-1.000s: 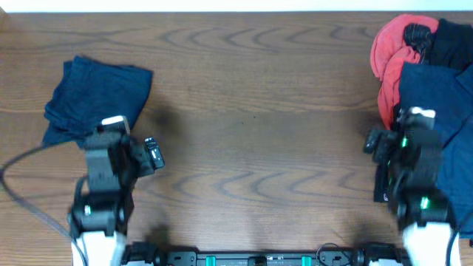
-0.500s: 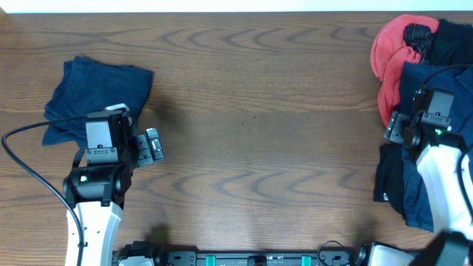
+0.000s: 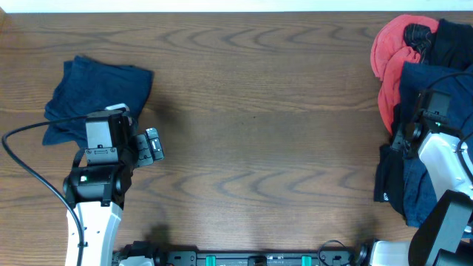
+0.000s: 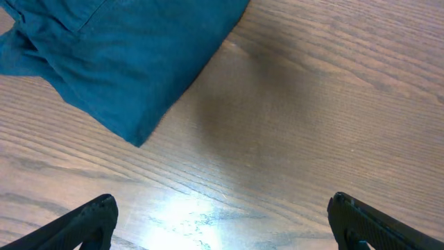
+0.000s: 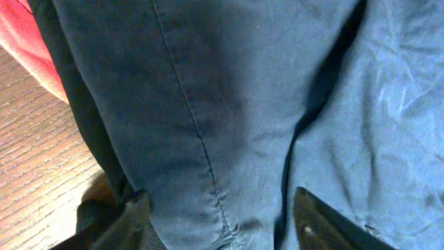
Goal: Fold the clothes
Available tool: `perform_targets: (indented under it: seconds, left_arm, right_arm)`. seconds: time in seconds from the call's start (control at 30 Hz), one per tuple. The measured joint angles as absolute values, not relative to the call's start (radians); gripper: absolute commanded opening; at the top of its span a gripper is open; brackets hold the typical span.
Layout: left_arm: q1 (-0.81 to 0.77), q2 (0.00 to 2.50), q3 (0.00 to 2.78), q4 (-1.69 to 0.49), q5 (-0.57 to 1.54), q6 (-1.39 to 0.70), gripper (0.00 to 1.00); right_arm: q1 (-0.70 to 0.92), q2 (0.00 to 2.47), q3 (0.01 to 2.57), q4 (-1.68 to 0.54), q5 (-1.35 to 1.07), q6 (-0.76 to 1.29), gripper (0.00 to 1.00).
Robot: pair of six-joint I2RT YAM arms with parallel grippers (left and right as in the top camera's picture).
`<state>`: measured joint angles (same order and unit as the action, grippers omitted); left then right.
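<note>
Since 1 second ago the right gripper (image 5: 222, 221) has dropped onto the soft dark navy-blue cloth garment (image 5: 229, 90) at the brown wooden table's (image 3: 259, 111) right edge, 2 fingers (image 5: 132, 223) straddling a seam (image 5: 187, 118); pinching or not, I cannot tell. Left gripper (image 4: 222, 219) gapes empty. Limp, light cloth: grasp the seamed edge.

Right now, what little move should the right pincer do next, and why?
Probably close the right pincer on the navy cloth: its fingers sit either side of a seamed fold, not yet pinching, and folding needs one garment pulled free.
</note>
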<state>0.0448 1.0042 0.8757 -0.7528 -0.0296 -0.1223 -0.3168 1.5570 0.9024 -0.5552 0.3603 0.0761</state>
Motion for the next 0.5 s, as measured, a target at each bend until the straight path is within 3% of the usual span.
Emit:
perform_targets:
  seconds: [0.3,0.5]
  left_arm:
    - [0.045,1.004,0.876,-0.752,-0.03,-0.122,0.98]
    - [0.045,1.004,0.876,-0.753,-0.03,-0.122,0.98]
  right_arm:
    - [-0.317,1.557,0.902,-0.556,0.311,0.099,0.73]
    - [-0.317,1.557,0.902,-0.546,0.264,0.099,0.73]
